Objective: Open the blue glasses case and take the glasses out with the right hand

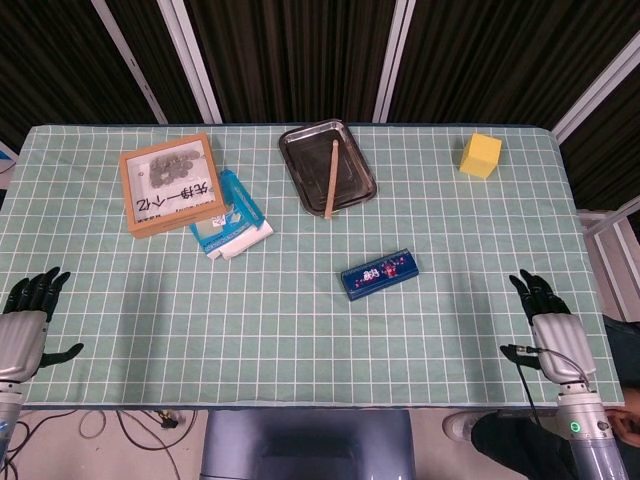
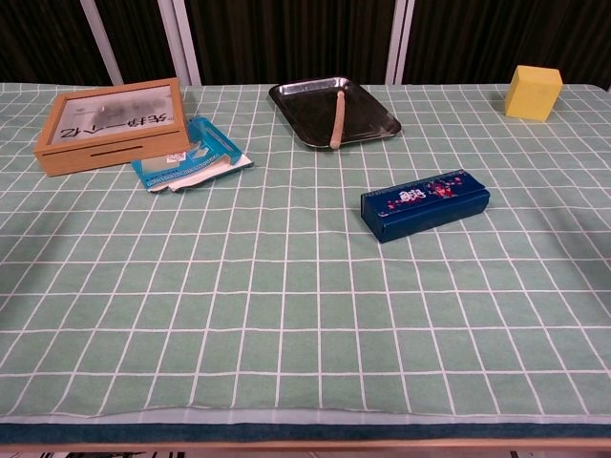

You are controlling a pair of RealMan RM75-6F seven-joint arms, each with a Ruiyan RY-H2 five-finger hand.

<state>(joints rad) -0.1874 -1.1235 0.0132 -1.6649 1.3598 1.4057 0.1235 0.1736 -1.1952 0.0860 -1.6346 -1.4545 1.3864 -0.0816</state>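
Here the oblong blue glasses case (image 1: 378, 273) lies closed; each robot hand (image 1: 550, 322) splayed, empty.

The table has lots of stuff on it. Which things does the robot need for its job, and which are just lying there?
Needed:
blue glasses case, shut
right hand, empty, at the table edge

Just lying there:
metal tray with a wooden stick
yellow block
wooden box
blue packet

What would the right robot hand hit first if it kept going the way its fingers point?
Perhaps the yellow block: the right robot hand points up-table and slightly left, passing right of the blue glasses case; the block lies that way.
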